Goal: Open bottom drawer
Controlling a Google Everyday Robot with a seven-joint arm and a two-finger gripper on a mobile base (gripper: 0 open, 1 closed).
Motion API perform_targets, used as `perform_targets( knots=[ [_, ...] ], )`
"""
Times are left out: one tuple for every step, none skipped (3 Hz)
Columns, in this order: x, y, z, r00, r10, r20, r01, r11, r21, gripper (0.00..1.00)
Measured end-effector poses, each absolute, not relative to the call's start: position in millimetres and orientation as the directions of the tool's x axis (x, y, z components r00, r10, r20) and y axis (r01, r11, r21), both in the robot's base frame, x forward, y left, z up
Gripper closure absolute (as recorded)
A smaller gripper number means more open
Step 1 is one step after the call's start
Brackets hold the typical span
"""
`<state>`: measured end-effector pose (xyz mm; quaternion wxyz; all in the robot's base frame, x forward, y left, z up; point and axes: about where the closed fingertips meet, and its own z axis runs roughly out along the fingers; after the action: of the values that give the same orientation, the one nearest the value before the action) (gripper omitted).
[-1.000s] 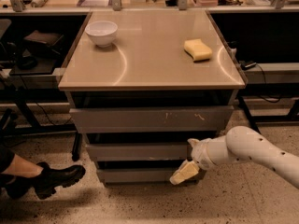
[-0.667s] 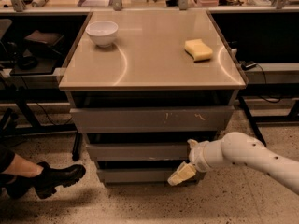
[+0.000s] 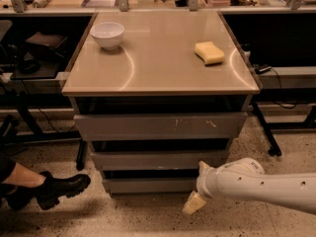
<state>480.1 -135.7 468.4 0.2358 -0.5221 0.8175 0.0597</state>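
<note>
The bottom drawer (image 3: 148, 185) looks closed, lowest of three under the counter (image 3: 163, 78). The end effector (image 3: 198, 186) is at its right end, wide open, with one finger above the front's top edge and one below, gripping nothing. I think it should close firmly on that handleless front, then pull straight out and level, so the front does not slip.

Readable text: none that I could make out, on any surface.
My gripper (image 3: 197, 185): sat low, at the right end of the bottom drawer (image 3: 148, 185).
</note>
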Motion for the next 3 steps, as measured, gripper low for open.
perform_targets(
  knots=[
    [475.9,-138.8,454.7,-0.321,-0.846,-0.425,-0.889,0.425,-0.174,0.00],
    [476.0,-138.8,454.6,-0.321,-0.846,-0.425,-0.889,0.424,-0.174,0.00],
    [490.9,-151.1,433.0,-0.285,-0.865,-0.412,-0.895,0.395,-0.209,0.00]
  ],
)
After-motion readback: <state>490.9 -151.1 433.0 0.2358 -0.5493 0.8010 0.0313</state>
